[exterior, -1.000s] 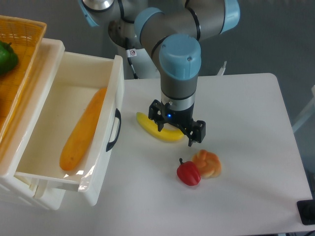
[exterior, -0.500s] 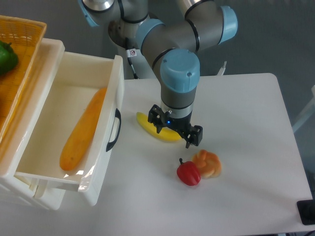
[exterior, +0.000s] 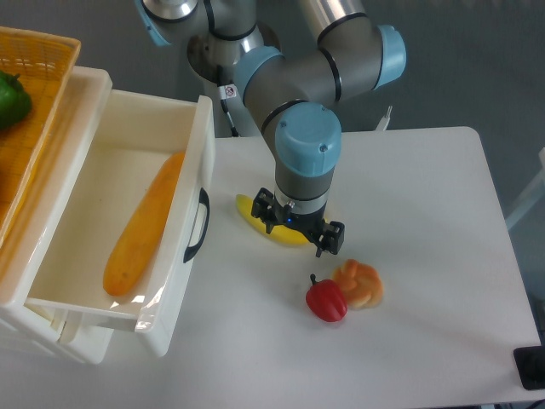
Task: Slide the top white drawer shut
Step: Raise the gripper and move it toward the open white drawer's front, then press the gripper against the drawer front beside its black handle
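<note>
White table (exterior: 426,196): the top white drawer (exterior: 128,221) is shown pulled fully out at left. The gripper (exterior: 297,236), fingers apart and empty, is held over a banana (exterior: 255,220); it could be dragged along during the approach.

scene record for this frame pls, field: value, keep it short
top white drawer: pulled open, holds a long orange loaf
drawer handle: black, curved, on the front panel facing the gripper
gripper: above the table right of the drawer, over a banana, not touching the handle; open
table: white; also a red pepper beside a bread roll
basket: yellow woven, on top of the cabinet, green item inside
task state: drawer not yet closed
</note>
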